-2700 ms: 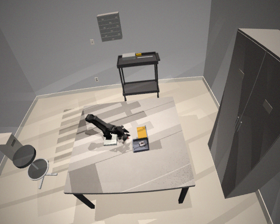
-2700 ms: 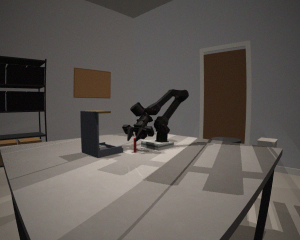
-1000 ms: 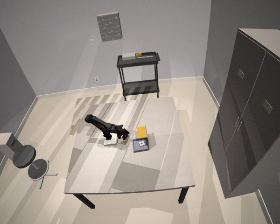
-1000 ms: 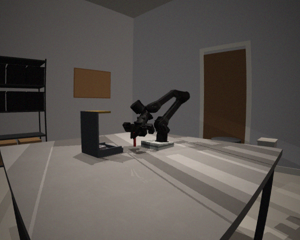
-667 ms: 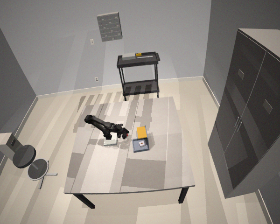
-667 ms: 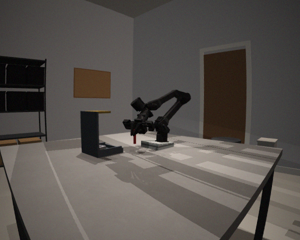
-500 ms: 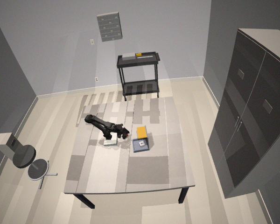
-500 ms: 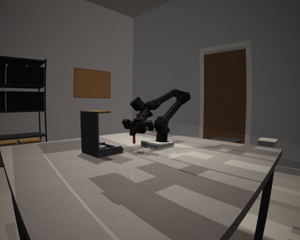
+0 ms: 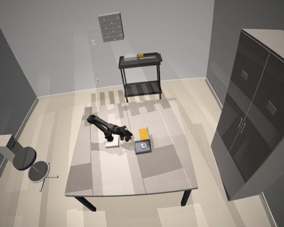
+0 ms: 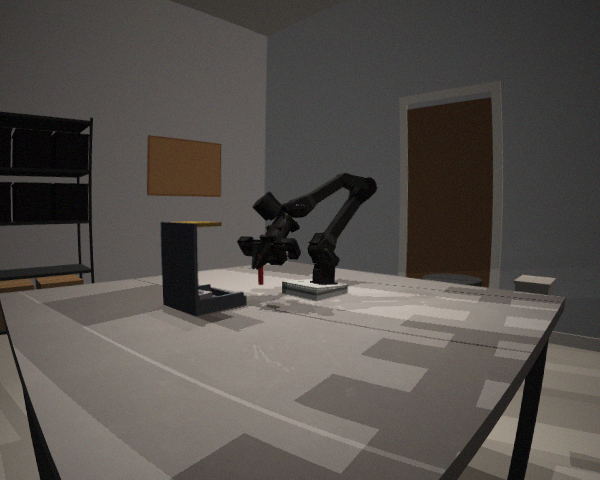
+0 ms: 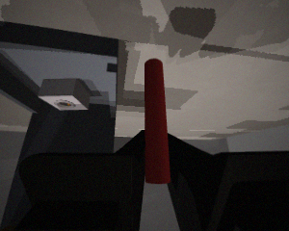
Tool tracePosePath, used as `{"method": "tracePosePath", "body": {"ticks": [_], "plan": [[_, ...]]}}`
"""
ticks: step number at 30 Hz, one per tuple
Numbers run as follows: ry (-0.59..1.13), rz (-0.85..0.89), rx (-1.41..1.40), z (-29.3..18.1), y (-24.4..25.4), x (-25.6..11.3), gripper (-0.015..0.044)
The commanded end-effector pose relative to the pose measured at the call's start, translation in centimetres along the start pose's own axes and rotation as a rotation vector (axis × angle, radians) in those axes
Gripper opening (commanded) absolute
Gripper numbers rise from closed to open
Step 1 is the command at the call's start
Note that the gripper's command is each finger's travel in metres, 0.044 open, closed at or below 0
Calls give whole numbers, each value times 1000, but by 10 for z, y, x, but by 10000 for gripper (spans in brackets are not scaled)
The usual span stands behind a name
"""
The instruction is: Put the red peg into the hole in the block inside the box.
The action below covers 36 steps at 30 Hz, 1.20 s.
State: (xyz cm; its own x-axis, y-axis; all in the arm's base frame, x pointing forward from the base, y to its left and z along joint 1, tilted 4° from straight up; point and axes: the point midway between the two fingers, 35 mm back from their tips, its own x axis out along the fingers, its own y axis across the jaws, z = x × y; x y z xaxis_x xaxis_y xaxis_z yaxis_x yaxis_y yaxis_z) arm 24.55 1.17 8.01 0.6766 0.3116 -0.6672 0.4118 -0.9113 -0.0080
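Observation:
My gripper is shut on the red peg. The peg hangs roughly upright below the fingers, its lower end a little above the table. Gripper and peg are outside the box, on the robot base's side of it. The block stands on the box floor, and the hole in its white top shows in the wrist view. The flat yellow roof sticks out from the top of the back wall, higher than the peg.
The table carries the arm's pale base plate. The box has low walls around its floor and a tall dark back wall. A cart, a cabinet and a stool stand away from the box.

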Motion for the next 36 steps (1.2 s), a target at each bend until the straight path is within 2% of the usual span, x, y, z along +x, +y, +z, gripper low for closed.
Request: {"method": "tracePosePath", "body": {"ticks": [1,36], "plan": [[7,4,-6,-5,6,1,0],[8,37,15,-20,58,15,0]]}}
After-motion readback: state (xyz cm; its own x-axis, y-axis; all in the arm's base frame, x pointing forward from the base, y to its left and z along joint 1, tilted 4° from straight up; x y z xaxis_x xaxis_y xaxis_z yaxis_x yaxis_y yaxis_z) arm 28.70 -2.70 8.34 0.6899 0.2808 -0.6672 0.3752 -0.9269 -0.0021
